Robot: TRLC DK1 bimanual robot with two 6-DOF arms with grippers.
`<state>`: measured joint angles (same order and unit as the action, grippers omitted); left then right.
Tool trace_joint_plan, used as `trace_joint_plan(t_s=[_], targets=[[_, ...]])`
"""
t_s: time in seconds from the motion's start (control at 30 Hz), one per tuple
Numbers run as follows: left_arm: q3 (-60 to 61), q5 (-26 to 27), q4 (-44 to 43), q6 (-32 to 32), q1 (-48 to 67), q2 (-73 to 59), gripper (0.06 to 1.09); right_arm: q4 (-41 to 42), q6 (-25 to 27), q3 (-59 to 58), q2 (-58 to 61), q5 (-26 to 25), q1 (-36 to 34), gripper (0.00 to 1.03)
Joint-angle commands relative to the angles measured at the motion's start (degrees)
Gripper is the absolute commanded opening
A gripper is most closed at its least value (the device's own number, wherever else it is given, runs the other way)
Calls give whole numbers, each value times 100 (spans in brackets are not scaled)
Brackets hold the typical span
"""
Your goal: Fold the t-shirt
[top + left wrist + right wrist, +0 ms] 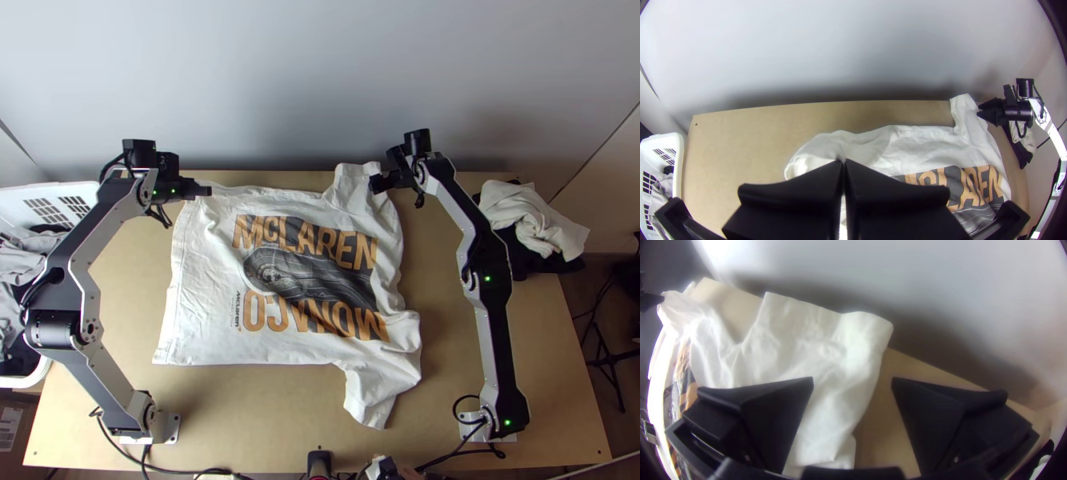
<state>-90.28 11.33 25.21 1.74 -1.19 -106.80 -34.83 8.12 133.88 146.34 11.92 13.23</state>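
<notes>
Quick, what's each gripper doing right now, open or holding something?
Left gripper: closed, holding the shirt.
Right gripper: open at the sleeve.

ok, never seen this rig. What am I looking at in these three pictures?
Two robot arms, left and right, at a wooden table. The top view looks down from the near edge; the other two come from cameras on each arm's wrist.

A white printed t-shirt lies spread, print up, slightly rumpled, its sleeves pointing to the far and near edges. The left pincer is shut on its far left corner. The right pincer is open by the far sleeve, holding nothing.

To the left stands a white basket of clothes; more clothing is piled far right.
</notes>
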Motion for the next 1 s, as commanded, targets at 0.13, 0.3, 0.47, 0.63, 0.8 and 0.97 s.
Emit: trace_joint_plan(t_s=[0.13, 0.3, 0.47, 0.63, 0.8, 0.97], targets=[[28, -8, 1, 64, -83, 28, 9, 249, 32, 24, 131, -32, 74, 31], [63, -8, 1, 81, -127, 63, 9, 249, 32, 24, 114, -41, 83, 3], [63, 1, -8, 72, -188, 116, 9, 152, 5, -55, -44, -41, 92, 3], [72, 1, -8, 81, -250, 204, 9, 82, -12, -161, -431, -41, 144, 3], [63, 1, -131, 81, -452, 336, 9, 82, -30, -302, -906, -41, 162, 3], [169, 18, -175, 116, -654, 468, 9, 73, -74, -846, -1486, -41, 162, 3]])
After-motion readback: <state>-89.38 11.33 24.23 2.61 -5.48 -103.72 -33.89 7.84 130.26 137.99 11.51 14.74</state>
